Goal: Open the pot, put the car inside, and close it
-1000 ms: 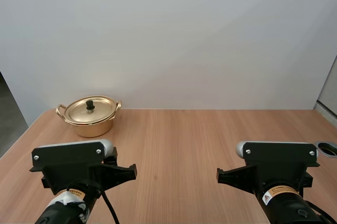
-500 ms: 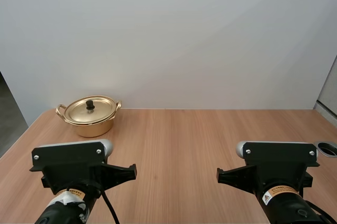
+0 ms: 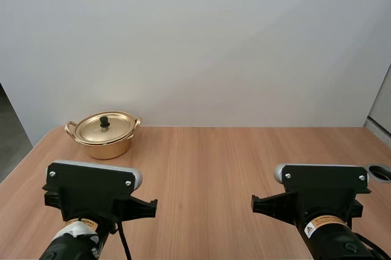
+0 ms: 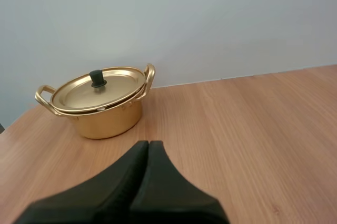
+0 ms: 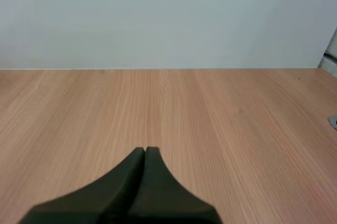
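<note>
— The round golden metal pot (image 3: pixel 104 139): where is it placed?

— It is set upright on the light wooden table (image 3: pixel 214 162), at the far left, close to the table's far edge. It is covered by a flat golden lid (image 3: pixel 116 127), which is seated level on the rim and topped by a small black knob (image 3: pixel 105 122). A loop handle (image 4: pixel 149 74) is seen at each side of the pot.

— What is found at the near left?

— The left arm (image 3: pixel 91 190) is positioned at the near edge, on the near side of the pot and well apart from it. In the left wrist view the left gripper (image 4: pixel 148 144) is pointed toward the far edge, with the pot ahead and a little to its left. Its two black fingers are pressed together into one dark wedge, and nothing is held between them. Bare wood is seen between the fingertips and the pot.

— And at the right?

— The right arm (image 3: pixel 321 196) is positioned at the near right, well apart from the pot. In the right wrist view the right gripper (image 5: pixel 145 150) is aimed across the wood toward the far edge. Its fingers are likewise closed against each other, with nothing gripped. A round grey-rimmed hole (image 3: pixel 380 173) is set into the table at its right edge, just right of the right arm.
</note>
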Motion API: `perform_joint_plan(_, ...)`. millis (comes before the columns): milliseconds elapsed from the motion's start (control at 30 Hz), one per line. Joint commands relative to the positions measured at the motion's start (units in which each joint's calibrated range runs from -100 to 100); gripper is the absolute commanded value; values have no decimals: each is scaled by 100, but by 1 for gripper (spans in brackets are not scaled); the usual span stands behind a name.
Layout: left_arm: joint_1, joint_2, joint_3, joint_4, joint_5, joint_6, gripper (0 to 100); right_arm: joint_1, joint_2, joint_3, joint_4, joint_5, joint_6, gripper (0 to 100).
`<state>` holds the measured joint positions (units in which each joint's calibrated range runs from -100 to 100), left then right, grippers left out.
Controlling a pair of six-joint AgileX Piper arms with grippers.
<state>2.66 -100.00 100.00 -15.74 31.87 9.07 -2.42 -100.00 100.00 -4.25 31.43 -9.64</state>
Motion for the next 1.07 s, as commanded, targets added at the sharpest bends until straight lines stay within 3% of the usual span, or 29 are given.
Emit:
perform_joint_plan(0, 1, 0, 0, -16, -39, -114, 0, 3, 0, 0, 9, 9, -1, 0)
perform_joint_plan(100, 1, 0, 0, -16, -54, -465, 0, 3, 0, 0, 9, 9, -1, 0)
perform_joint_plan(1033, 1, 0, 0, -16, -470, -455, 0, 3, 0, 0, 9, 9, -1, 0)
